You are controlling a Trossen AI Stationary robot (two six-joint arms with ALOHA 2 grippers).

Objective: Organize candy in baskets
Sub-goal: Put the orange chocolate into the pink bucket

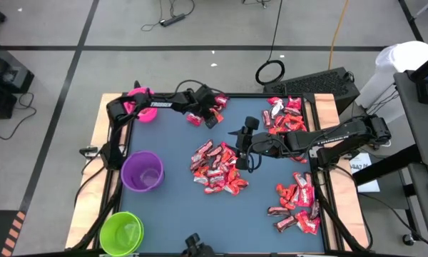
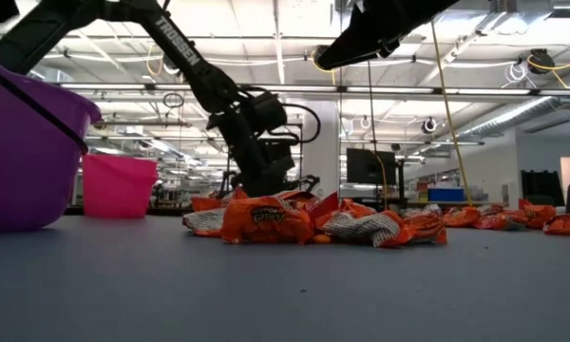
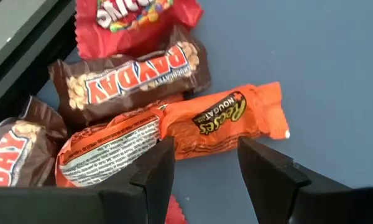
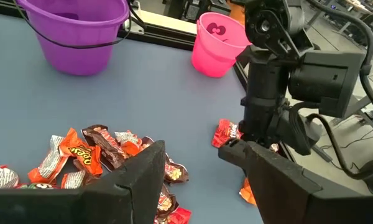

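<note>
Left wrist view: left gripper (image 3: 202, 177), jaws apart, over orange candy piece (image 3: 230, 118); right wrist view: right gripper (image 4: 193, 180), jaws apart, above central candy pile (image 1: 217, 168).

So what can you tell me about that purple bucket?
The purple bucket is a small round tub that looks like shiny plastic, wider at its rim than at its base, with a thin dark wire handle hanging down across its side. It stands upright on the blue table, near the left edge, between the pink bucket and the lime green bucket. From above, it looks empty. No candy lies against it, and neither arm touches it.
</note>
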